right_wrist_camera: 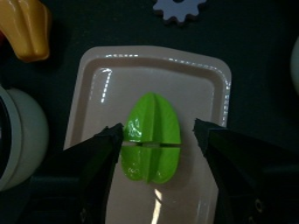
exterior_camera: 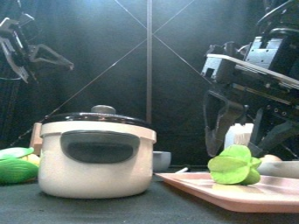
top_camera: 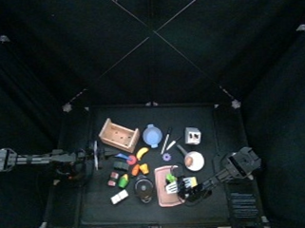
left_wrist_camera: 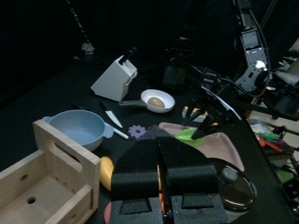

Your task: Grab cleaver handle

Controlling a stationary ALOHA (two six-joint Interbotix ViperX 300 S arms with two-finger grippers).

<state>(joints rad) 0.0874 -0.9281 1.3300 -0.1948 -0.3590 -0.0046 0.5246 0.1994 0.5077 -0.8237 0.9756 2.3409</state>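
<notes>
Top view, task thing: cleaver point(top_camera: 119, 196), a small whitish patch at the near left of the desk point(top_camera: 213, 123), just left of the pot point(top_camera: 145, 189); cleaver handle too small to make out.
Top view, arms: right hand point(top_camera: 194, 185) reaches over the pink board point(top_camera: 166, 196), well apart from the cleaver; left hand point(top_camera: 83, 165) sits at the left edge.
Front view: right hand hangs above a green fruit point(exterior_camera: 236, 166) on the board, right of the pot.
Left wrist view: left hand's jaws together, holding nothing, to the right of a wooden box point(left_wrist_camera: 47, 175).
Right wrist view: right hand's jaws wide apart, one each side of the green fruit, gripping nothing.
</notes>
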